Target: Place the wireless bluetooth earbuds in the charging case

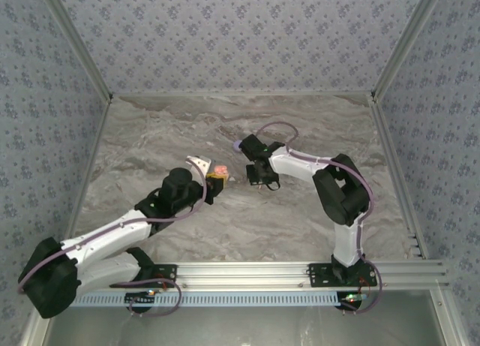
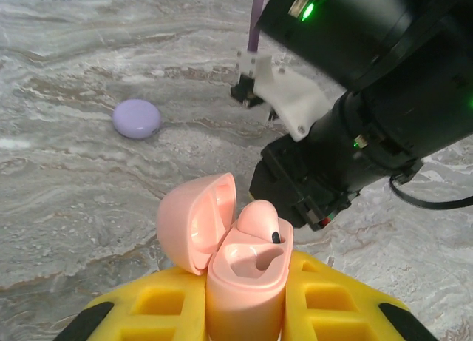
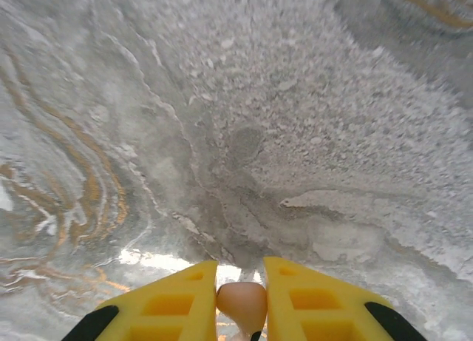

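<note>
A pink charging case (image 2: 245, 300) stands upright between the yellow fingers of my left gripper (image 2: 246, 273), which is shut on it. Its lid (image 2: 194, 224) hangs open to the left. One pale pink earbud (image 2: 260, 220) sits in the far socket, and the near socket is empty. From above, the case (image 1: 220, 169) is at the table's middle with the left gripper (image 1: 212, 182) below it. My right gripper (image 3: 241, 273) is closing on a second pinkish earbud (image 3: 242, 304), down at the bare marble. In the top view the right gripper (image 1: 262, 181) is just right of the case.
A closed lilac round case (image 2: 137, 119) lies on the marble table (image 2: 66, 193) beyond the pink case, and from above it (image 1: 238, 145) is behind the right wrist. The right arm's black wrist (image 2: 347, 156) looms close over the pink case on its right.
</note>
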Action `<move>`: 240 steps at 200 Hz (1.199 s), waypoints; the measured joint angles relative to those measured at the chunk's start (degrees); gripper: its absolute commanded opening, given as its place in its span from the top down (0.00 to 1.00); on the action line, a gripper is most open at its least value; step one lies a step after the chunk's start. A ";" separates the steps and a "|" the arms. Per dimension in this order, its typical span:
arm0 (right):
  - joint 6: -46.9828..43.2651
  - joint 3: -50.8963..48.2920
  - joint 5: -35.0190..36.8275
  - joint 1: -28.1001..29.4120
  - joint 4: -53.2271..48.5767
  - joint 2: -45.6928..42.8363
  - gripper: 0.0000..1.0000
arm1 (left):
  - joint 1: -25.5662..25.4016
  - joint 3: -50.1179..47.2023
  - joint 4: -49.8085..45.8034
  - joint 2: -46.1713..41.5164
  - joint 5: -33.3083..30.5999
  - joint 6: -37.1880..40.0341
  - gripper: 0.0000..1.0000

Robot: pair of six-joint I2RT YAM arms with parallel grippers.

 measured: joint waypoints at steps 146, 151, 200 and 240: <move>-2.99 -8.04 -1.40 -0.90 9.22 -15.39 0.81 | 0.04 -1.40 9.22 13.81 2.99 -1.75 0.78; -3.04 -8.26 -1.62 -0.90 9.33 -15.80 0.81 | 0.07 -1.40 9.46 14.08 2.99 -1.73 0.78; -4.33 -8.85 -3.54 -0.04 11.61 -19.63 0.81 | 0.28 -1.42 13.16 16.76 4.00 -1.01 0.80; -5.49 -8.83 -4.63 2.36 13.55 -22.51 0.81 | 0.37 -2.34 17.31 18.05 5.29 1.36 0.80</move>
